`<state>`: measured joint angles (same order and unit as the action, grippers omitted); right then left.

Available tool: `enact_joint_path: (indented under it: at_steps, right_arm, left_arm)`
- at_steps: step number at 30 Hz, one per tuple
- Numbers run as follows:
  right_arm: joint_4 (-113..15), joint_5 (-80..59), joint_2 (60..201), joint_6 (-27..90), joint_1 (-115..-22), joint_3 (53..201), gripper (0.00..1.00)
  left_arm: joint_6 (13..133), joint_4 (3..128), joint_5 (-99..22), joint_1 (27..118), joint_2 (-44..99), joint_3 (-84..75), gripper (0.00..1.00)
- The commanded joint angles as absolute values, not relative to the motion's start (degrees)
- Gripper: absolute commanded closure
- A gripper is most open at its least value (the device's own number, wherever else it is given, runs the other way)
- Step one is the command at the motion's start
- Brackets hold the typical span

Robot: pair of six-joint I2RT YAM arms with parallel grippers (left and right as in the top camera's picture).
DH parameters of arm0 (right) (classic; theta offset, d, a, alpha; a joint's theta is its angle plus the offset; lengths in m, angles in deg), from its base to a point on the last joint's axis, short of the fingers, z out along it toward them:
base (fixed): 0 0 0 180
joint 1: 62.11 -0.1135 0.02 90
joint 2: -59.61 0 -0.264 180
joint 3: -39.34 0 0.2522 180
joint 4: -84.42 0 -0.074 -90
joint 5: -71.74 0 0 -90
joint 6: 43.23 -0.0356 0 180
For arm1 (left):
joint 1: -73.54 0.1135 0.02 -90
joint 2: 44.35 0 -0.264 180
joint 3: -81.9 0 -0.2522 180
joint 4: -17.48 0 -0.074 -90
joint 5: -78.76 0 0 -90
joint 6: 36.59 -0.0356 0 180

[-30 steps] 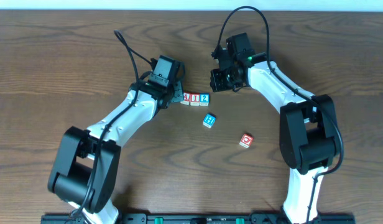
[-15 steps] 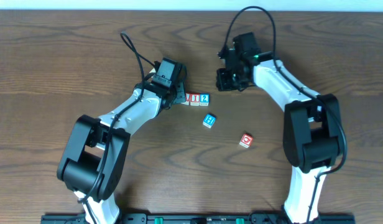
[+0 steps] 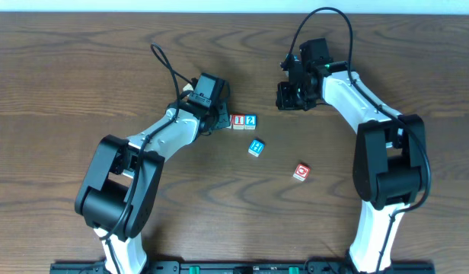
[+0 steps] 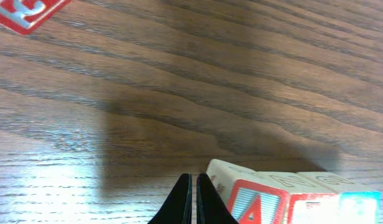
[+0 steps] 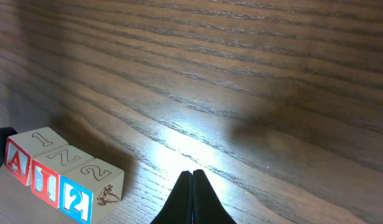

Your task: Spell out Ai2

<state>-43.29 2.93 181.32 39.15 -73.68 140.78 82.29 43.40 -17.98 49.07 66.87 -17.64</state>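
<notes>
Three letter cubes sit in a row on the brown wooden surface (image 3: 105,61). The I cube (image 5: 45,183) is in the middle. The A cube (image 5: 17,163) touches one side of it, and the 2 cube (image 5: 76,199) touches the other side.

The left fingers (image 4: 188,198) are just beside the A cube, on the side away from the I cube. They are almost pressed together and hold nothing. The right fingers (image 5: 189,202) are pressed together too, with nothing in them. They are well apart from the I cube, out past the 2 cube.

A blue H cube (image 3: 255,147) lies near the I cube. A red O cube (image 3: 301,172) lies farther from it.
</notes>
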Motion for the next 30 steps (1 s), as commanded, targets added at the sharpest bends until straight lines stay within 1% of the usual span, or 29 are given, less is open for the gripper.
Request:
enact_joint_path:
  at_steps: [1, 8, 14, 17, 20, 22, 27, 28, 30]
  right_arm:
    - [-43.25, 3.39, 181.69, 38.69, -73.49, 141.92, 0.99]
    - [-43.25, 2.95, 181.69, 38.71, -73.47, 141.92, 0.99]
    - [-43.05, -0.55, 179.33, 39.24, -72.05, 143.36, 0.99]
    - [-40.71, -3.32, 175.48, 40.29, -70.8, 146.36, 0.99]
    - [-35.58, -6.32, 170.3, 42.93, -70.01, 149.83, 0.99]
    - [-31.86, -7.59, 165.78, 44.44, -69.9, 151.8, 0.99]
    - [-24.82, -7.52, 150.41, 46.21, -70.03, 153.39, 0.98]
    - [-23.62, -7.41, 147.24, 46.19, -70.08, 153.39, 0.86]
    - [-20.34, -7.28, 139.0, 46.19, -70.08, 153.39, 0.53]
  left_arm:
    - [83.45, 43.16, -20.28, 49.13, 67.77, -17.09, 0.94]
    - [83.25, 43.23, -19.56, 49.2, 67.77, -17.09, 0.94]
    - [78.42, 45.92, -18.09, 52.04, 65.41, -15.65, 0.94]
    - [74.45, 51.53, -14.77, 54.49, 61.62, -11.98, 0.94]
    - [70.03, 58.13, -10.62, 56.35, 56.27, -7.45, 0.94]
    - [66.64, 62.96, -10.33, 57.26, 51.31, -4.02, 0.94]
    - [64.52, 74.68, -10.18, 57.48, 37.1, 2.29, 0.94]
    - [64.54, 76.71, -10.16, 57.29, 33.78, 2.8, 0.94]
    - [64.72, 81.04, -10.14, 56.76, 25.32, 2.95, 0.93]
